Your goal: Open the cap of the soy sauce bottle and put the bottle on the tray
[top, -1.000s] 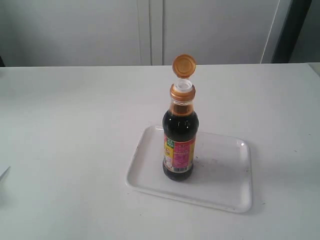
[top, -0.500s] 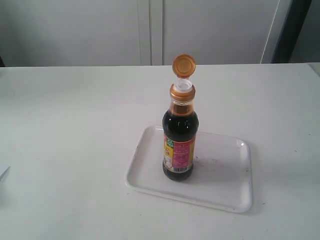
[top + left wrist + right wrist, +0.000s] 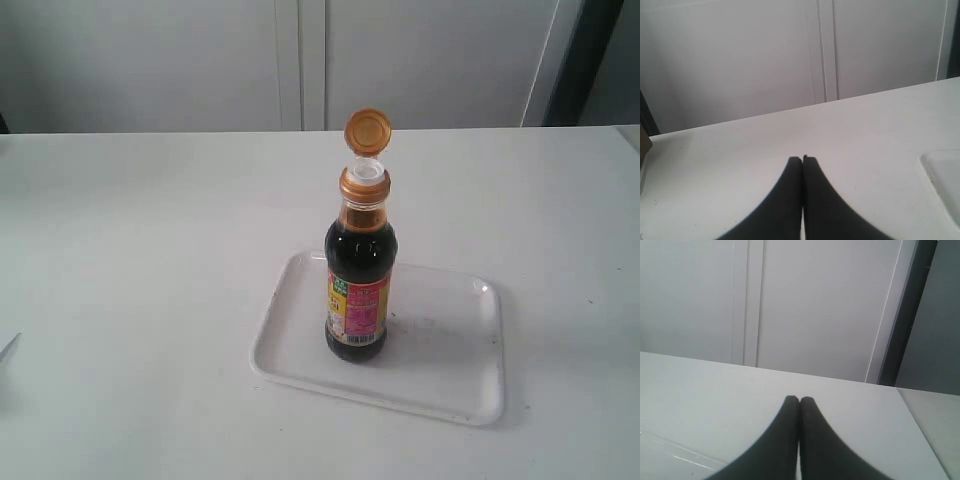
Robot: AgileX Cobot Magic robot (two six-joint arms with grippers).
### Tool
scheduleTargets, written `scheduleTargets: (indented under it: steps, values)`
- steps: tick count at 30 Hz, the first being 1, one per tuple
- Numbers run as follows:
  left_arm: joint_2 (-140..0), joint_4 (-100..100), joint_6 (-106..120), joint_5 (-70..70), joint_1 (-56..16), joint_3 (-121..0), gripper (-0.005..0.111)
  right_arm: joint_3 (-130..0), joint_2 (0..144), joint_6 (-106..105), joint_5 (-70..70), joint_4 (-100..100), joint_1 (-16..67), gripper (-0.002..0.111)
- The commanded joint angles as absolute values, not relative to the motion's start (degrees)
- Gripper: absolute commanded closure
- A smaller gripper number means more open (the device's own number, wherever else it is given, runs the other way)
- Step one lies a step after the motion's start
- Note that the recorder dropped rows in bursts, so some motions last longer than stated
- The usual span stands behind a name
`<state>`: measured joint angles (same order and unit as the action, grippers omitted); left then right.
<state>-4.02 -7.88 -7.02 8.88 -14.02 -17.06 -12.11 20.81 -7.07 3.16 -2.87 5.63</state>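
The soy sauce bottle stands upright on the tray, its cap flipped open above the white spout; nothing has shifted over the last second, so I judge the task done. My left pincer and right pincer are closed, empty, above the bench.

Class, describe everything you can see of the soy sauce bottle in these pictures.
The soy sauce bottle is small, clear and glass-like, filled with near-black liquid. It has a narrow neck and a pink, yellow and green label with a barcode. Its golden-orange cap is flipped up, baring a white spout. It stands upright on the left part of the white tray. Nothing else touches it.
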Motion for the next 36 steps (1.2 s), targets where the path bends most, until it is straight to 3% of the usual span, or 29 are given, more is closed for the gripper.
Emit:
scheduleTargets:
  steps: [1, 16, 36]
  values:
    - [-3.6, -7.7, -7.6, 8.8, -13.8, -16.7, 0.107, -11.9, 20.5, -6.8, 3.0, -3.0, 5.2, 0.108]
    - [-3.5, 3.0, 2.5, 10.1, -13.8, -16.3, 0.107, -11.9, 20.5, -6.8, 3.0, -3.0, 5.2, 0.108]
    - [0.0, 5.6, 3.3, 4.5, -10.3, -3.8, 0.107, -11.9, 20.5, -6.8, 3.0, -3.0, 5.2, 0.108]
